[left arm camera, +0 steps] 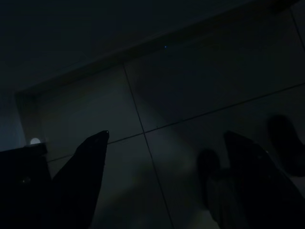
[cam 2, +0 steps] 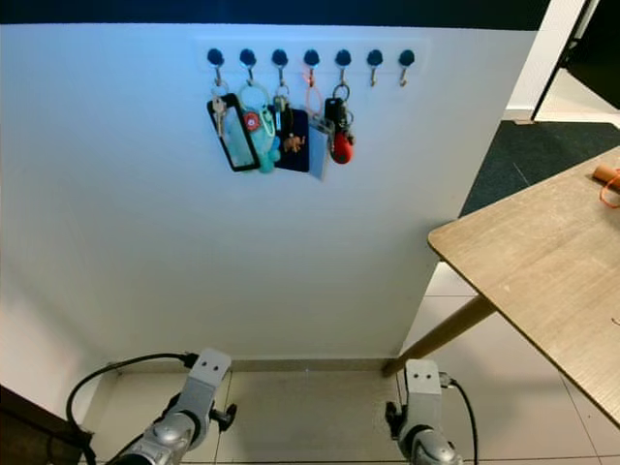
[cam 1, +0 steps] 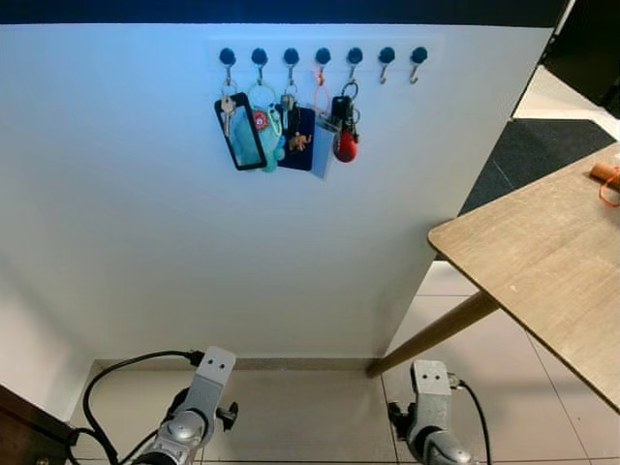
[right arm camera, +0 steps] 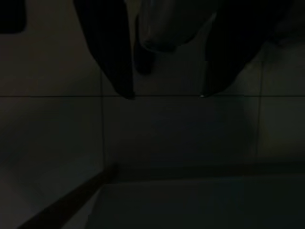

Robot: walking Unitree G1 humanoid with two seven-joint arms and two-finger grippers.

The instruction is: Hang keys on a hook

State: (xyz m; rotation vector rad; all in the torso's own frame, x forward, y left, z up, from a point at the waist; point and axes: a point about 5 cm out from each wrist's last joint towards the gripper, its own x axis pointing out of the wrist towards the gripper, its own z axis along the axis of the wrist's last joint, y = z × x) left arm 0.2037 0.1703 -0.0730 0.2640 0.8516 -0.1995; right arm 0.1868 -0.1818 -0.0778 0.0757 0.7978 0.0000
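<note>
Keys (cam 1: 283,131): we see five bunches hanging on the left five wall hooks (cam 1: 323,56).
Left tool (left arm camera: 162,181): hangs over the floor tiles, fingers spread wide, holding nothing.
Right tool (right arm camera: 164,93): likewise parted and bare.
Table (cam 1: 542,262): on our right.

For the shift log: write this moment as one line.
hook rack: five left hooks hold keys, two right hooks bare | table: orange item at far edge | left tool, right tool: open, hanging idle over floor

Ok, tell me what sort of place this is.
Probably a home entryway or hall: a row of wall hooks hung with key bunches, a tiled floor, and a wooden table beside the white wall.
</note>
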